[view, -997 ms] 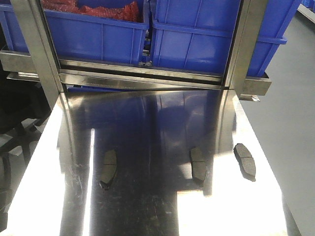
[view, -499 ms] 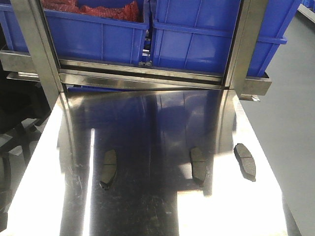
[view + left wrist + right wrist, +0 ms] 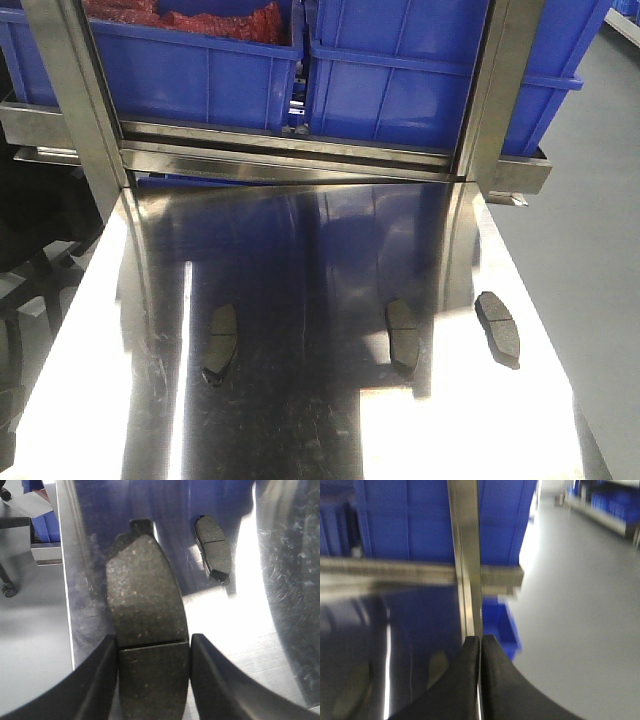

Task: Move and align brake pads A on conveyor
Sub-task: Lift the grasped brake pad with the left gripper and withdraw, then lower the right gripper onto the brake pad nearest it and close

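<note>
The left claw (image 3: 152, 641) is closed narrow around one brake pad (image 3: 145, 595), low in the left wrist frame. Its fingers (image 3: 100, 680) press the two long sides at the groove. I cannot tell whether the pad is lifted from the shiny steel bench (image 3: 240, 620). The hold is only on thin, hard edges, so I judge the pad may slip or turn during carrying and arrive crooked.

In the front view three other pads lie apart on the bench: left pad (image 3: 222, 335), middle pad (image 3: 403, 333) and right pad (image 3: 498, 326). The last is near the bench's right edge, where a knock could push it off.

The right claw (image 3: 480, 639) is pressed together and empty. I cannot find the conveyor in any view.
</note>
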Available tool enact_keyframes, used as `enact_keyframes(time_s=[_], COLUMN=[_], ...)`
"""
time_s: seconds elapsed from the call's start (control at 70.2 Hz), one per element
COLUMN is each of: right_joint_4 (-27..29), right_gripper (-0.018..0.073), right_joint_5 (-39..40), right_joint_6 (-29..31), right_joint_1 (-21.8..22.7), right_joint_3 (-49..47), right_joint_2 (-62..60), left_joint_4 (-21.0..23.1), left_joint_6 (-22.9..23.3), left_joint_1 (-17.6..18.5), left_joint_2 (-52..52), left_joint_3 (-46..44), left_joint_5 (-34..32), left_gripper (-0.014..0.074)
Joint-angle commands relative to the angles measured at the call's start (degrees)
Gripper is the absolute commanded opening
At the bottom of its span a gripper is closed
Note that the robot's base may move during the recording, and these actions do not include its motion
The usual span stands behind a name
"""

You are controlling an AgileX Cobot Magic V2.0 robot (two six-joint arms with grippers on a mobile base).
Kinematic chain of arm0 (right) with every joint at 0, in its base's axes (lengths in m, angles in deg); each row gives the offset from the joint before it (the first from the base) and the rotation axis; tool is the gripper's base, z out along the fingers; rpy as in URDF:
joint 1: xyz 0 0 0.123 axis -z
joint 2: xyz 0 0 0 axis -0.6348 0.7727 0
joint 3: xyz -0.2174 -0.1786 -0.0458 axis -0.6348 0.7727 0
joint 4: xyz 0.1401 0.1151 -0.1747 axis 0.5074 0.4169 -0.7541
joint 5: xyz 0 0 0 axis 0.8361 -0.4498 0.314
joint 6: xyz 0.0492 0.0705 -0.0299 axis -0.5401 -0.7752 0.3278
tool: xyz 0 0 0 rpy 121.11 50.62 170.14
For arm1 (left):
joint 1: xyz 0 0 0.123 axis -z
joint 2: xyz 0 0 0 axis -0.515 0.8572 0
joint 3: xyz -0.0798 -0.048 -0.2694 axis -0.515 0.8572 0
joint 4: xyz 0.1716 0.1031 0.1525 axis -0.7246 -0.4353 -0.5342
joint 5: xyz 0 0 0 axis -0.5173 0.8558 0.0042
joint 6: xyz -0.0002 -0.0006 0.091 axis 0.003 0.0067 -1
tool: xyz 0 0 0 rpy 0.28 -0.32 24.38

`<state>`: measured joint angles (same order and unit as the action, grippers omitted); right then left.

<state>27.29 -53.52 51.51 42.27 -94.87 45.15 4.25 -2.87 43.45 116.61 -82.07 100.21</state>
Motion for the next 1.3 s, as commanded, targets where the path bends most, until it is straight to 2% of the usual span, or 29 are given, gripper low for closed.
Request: enact_keyframes(time_s=[0.0, 0.142, 0.584, 0.741, 0.954, 1.068, 1.125, 1.282], right_joint_4=[0.14, 1.27, 1.63, 1.69, 2.79, 5.41, 8.7, 18.73], right_gripper=[-0.0008, -0.0008, 0.002, 0.0118, 0.0315, 0.0377, 0.039, 0.0391], right_joint_5=[-4.38, -11.47, -13.37, -13.18, -13.01, -11.81, -10.73, -10.39], right_joint_6=[0.53, 0.6, 0.35, 1.08, 2.2, 4.79, 6.29, 17.22], right_joint_1=[0.3, 0.3, 0.3, 0.3, 0.3, 0.3, 0.3, 0.21], right_joint_3=[-4.85, -6.61, -6.61, -6.61, -6.61, -6.61, -6.61, -7.7], right_joint_2=[5.26, 9.96, 11.71, 11.71, 11.71, 11.71, 11.71, 13.93], left_joint_4=[0.74, 0.74, 0.74, 0.74, 0.74, 0.74, 0.74, 0.74], left_joint_6=[0.34, 0.34, 0.34, 0.34, 0.34, 0.34, 0.34, 0.34], left_joint_1=[0.19, 0.19, 0.19, 0.19, 0.19, 0.19, 0.19, 0.19], left_joint_2=[-0.17, -0.17, -0.17, -0.17, -0.17, -0.17, -0.17, -0.17], left_joint_3=[-1.44, -1.44, -1.44, -1.44, -1.44, -1.44, -1.44, -1.44], left_joint_5=[-4.24, -4.24, -4.24, -4.24, -4.24, -4.24, -4.24, -4.24], left_gripper=[-0.0008, -0.0008, -0.0008, -0.0008, -0.0008, -0.0008, -0.0008, -0.0008])
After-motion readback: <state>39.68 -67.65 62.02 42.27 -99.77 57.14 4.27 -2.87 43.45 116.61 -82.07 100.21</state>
